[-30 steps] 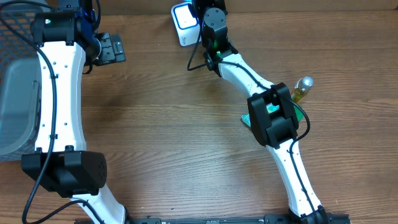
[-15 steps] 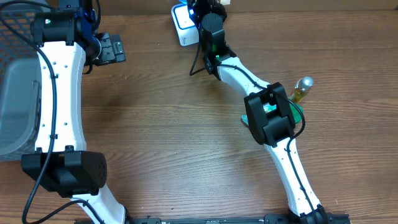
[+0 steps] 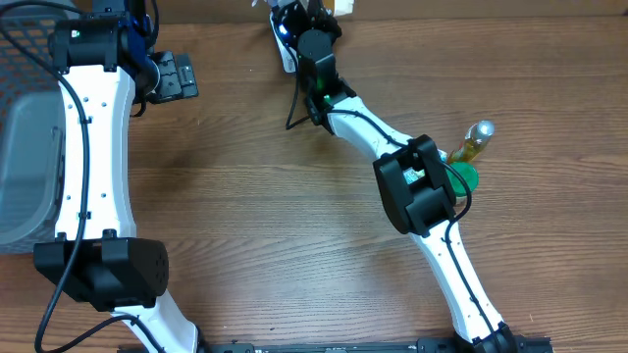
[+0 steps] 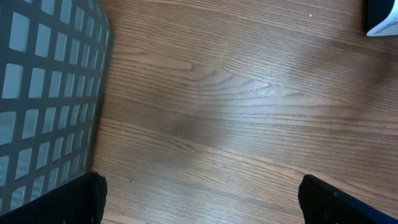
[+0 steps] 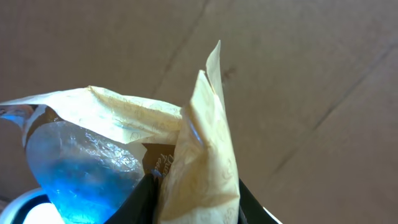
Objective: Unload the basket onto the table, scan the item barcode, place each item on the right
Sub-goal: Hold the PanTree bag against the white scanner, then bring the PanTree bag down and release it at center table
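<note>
Overhead and wrist views, barcode-scanning station.

(a) Table: brown wood-grain top carrying everything below. Behind its far edge, the right wrist view shows a plain brown backdrop crossed by crease lines.

(b) Basket: grey mesh, at the table's left edge, beside the left arm.

(c) Left arm: white, reaching up the left side. Its tool hangs above bare wood with the jaws spread wide, the two dark fingertips at opposite corners of the wrist view, and nothing between them.

(d) Right arm: white, bent from the lower right to the far centre edge. Its tool has the jaws drawn narrow, clamped on the packet.

(e) Packet: the item, cream, crinkled, with a clear window. It is held upright in the right tool at the far edge, above the scanner, and blue light glows through the window.

(f) Scanner: white, lit blue, just beside the packet.

(g) Bottle: yellow contents, silver cap, beside the right arm's elbow, well apart from the scanner.
</note>
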`<state>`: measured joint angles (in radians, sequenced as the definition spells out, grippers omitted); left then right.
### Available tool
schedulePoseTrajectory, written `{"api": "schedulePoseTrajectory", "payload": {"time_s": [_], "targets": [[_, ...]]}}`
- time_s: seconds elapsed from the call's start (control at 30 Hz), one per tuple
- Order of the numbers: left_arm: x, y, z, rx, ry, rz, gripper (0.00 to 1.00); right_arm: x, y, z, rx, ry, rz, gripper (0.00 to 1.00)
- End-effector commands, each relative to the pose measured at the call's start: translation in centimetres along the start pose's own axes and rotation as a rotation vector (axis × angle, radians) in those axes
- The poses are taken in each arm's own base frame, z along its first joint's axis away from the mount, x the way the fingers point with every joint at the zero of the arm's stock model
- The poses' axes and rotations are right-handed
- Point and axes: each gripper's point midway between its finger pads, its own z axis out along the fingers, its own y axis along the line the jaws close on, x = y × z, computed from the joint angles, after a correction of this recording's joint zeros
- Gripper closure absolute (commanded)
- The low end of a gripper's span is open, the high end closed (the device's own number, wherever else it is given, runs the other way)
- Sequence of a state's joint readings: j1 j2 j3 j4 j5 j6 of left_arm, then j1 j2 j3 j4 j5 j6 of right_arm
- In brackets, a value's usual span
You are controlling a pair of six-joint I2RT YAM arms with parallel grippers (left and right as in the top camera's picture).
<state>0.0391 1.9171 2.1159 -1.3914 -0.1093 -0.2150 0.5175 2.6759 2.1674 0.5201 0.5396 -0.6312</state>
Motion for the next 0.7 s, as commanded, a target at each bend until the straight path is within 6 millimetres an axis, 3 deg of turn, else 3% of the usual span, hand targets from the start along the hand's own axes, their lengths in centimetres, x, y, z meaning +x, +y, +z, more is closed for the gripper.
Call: {"api": "schedulePoseTrajectory", "payload": {"time_s": [0.0,0.17,0.4,0.67], "targets": [[-0.3,-0.3,-1.0,0.008,-0.028,-0.004,0.0,1.1,-1.3,0.1,0.074,0.066,-0.016,0.96],[-0.3,-0.3,-1.0,0.008,-0.028,-0.005,0.0,2.1,-0.1,-0.1,0.036,0.113,-0.05,0.96],[-0.3,-0.3,-1.0,0.008,-0.028,-0.004,0.0,0.5,1.2,-1.1,0.014,0.103,-0.048,0.96],[-0.3,-0.3,-1.0,0.008,-0.028,-0.004,0.0,1.3,0.2,-1.8,0.039,0.217,-0.044,0.96]]}}
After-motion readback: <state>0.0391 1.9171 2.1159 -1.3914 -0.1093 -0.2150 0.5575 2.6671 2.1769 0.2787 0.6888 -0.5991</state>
